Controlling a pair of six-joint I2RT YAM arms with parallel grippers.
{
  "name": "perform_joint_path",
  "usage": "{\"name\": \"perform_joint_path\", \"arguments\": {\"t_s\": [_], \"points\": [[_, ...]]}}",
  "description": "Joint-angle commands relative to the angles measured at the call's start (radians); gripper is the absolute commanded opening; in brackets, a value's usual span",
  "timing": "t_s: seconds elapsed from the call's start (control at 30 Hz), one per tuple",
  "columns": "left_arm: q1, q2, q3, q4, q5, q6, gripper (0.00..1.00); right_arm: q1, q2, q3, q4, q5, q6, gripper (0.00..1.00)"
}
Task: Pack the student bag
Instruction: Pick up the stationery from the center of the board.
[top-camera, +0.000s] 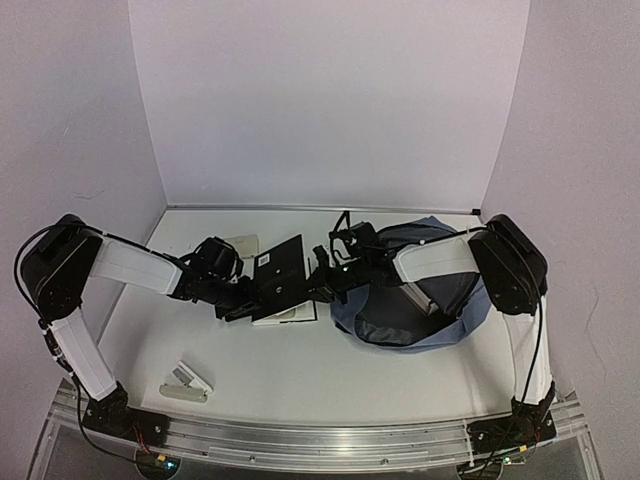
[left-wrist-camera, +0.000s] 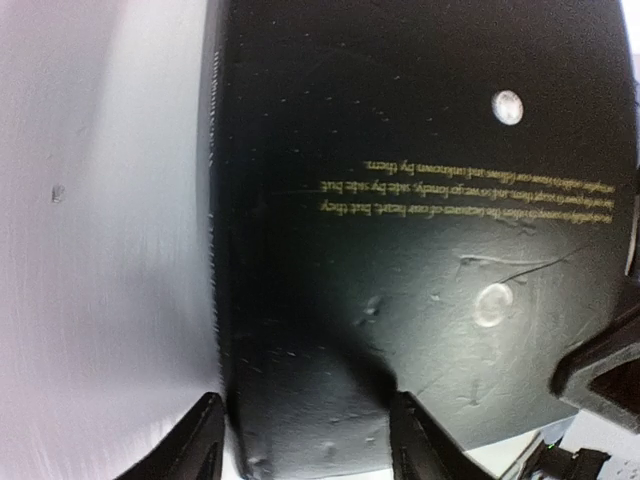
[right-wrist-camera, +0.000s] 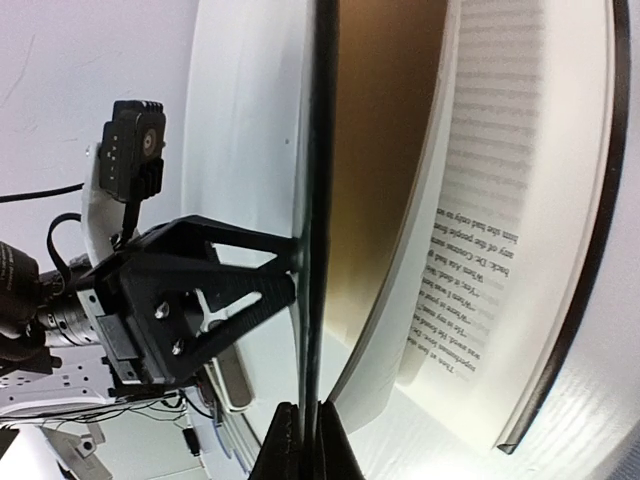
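A book with a black cover (top-camera: 278, 272) lies open on the table left of the blue-grey student bag (top-camera: 455, 318), whose dark mouth faces up. My right gripper (top-camera: 322, 275) is shut on the edge of the raised black cover (right-wrist-camera: 318, 150), holding it upright over the printed pages (right-wrist-camera: 500, 200). My left gripper (top-camera: 240, 305) is open, its fingers spread at the cover's outer face (left-wrist-camera: 420, 220). In the right wrist view its fingers (right-wrist-camera: 270, 268) touch the cover from the left. The bag's straps and front pocket are hidden.
A small white stapler-like object (top-camera: 186, 383) lies near the front left. A cream flat item (top-camera: 243, 245) lies behind the left gripper. White walls close the back and both sides.
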Motion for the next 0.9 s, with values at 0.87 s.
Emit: {"name": "perform_joint_path", "arguments": {"t_s": [0.87], "points": [[0.112, -0.145, -0.299, 0.711, 0.318, -0.243, 0.80, -0.004, -0.096, -0.106, 0.653, -0.212, 0.481, 0.00]]}}
